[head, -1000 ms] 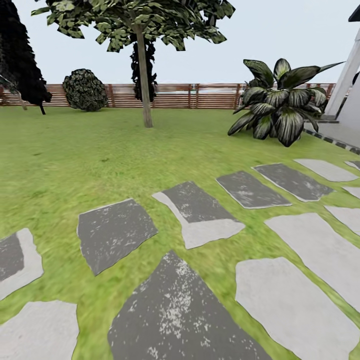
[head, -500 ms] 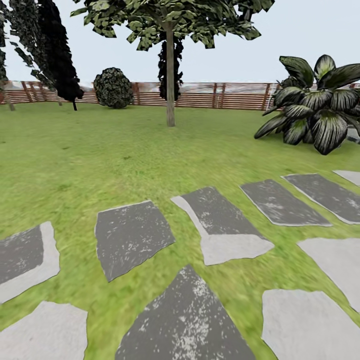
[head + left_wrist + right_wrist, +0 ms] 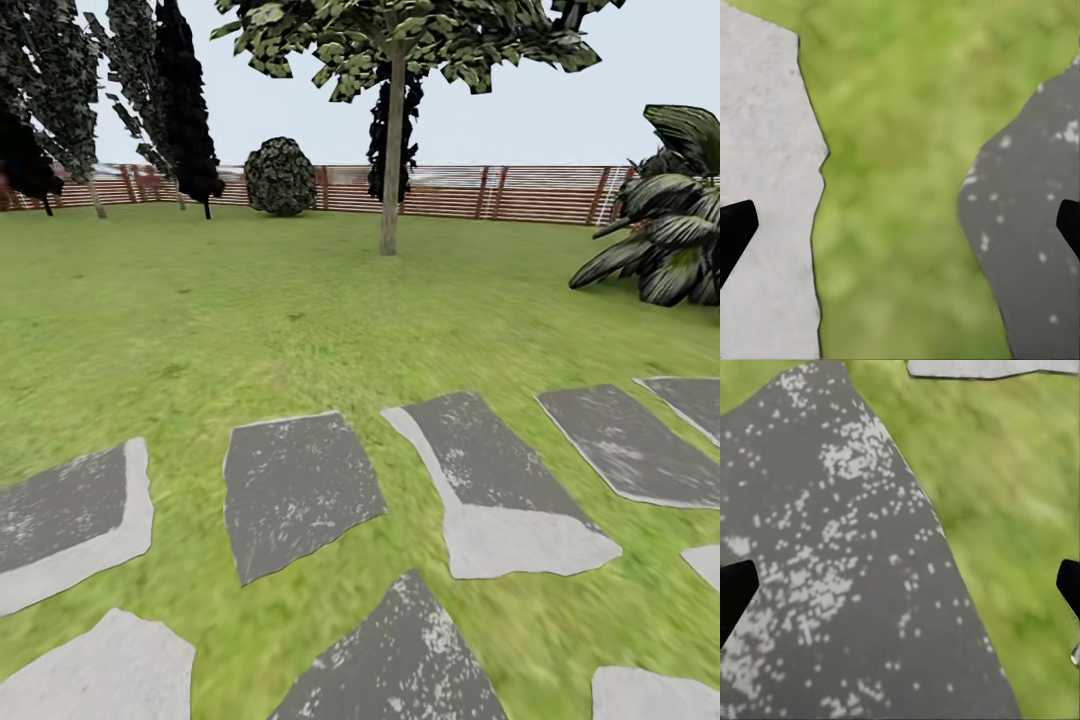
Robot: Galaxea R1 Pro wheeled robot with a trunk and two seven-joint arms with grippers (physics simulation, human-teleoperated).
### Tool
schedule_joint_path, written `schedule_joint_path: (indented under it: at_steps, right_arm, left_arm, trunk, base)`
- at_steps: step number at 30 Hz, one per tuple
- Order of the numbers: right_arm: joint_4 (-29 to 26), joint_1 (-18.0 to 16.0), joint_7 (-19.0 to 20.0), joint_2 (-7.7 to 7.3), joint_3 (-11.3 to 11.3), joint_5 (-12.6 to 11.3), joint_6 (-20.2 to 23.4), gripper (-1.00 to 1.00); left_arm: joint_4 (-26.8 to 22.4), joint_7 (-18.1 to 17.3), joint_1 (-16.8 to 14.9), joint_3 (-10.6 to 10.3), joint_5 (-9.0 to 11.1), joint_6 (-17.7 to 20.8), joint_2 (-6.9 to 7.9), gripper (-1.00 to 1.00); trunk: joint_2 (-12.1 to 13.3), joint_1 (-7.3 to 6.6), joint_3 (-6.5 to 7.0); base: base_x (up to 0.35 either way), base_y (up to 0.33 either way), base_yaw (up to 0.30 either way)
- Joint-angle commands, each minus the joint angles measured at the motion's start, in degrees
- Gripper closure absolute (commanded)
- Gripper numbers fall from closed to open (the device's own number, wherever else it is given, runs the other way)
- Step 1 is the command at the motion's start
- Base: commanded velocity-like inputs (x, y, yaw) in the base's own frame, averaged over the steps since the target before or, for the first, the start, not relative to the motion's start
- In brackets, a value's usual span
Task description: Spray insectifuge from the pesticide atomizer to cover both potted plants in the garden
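Lawn (image 3: 250, 310) runs to the fence (image 3: 530, 192) at 12 o'clock | tree (image 3: 392, 140) at 12, agave (image 3: 672, 240) at 2, slabs (image 3: 296, 490) at 6 | left fingers (image 3: 735, 232) spread wide over grass between two slabs | right fingers (image 3: 735, 592) spread wide above a dark slab (image 3: 832, 570), holding nothing.

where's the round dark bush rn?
Head view: the round dark-leaved bush sits far back, left of centre, against the brown slatted wooden fence, between the tall dark conifer and the thin-trunked tree.
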Motion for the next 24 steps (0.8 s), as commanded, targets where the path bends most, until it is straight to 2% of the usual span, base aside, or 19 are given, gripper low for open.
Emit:
schedule_joint_path:
  at_steps: [1, 14, 24]
  right_arm:
    - [0.02, -0.01, 0.01, 0.03, -0.16, 0.17, -0.17, -1.0]
    - [0.02, -0.01, 0.01, 0.04, -0.16, 0.17, -0.16, -1.0]
    - [0.02, -0.01, 0.01, 0.04, -0.16, 0.17, -0.18, -1.0]
  left_arm:
    - [0.07, -0.03, -0.05, -0.06, 0.24, -0.19, -0.04, -1.0]
    - [0.07, 0.04, -0.05, -0.07, 0.12, -0.19, -0.07, -1.0]
    - [0.03, 0.4, -0.05, -0.02, 0.11, -0.18, -0.08, -1.0]
  trunk:
    - [-0.02, 0.02, -0.05]
    - [-0.02, 0.02, -0.05]
    - [-0.02, 0.02, -0.05]
  base:
    - [0.335, -0.037, 0.277]
    - [0.33, -0.085, 0.277]
    - [0.287, -0.2, 0.277]
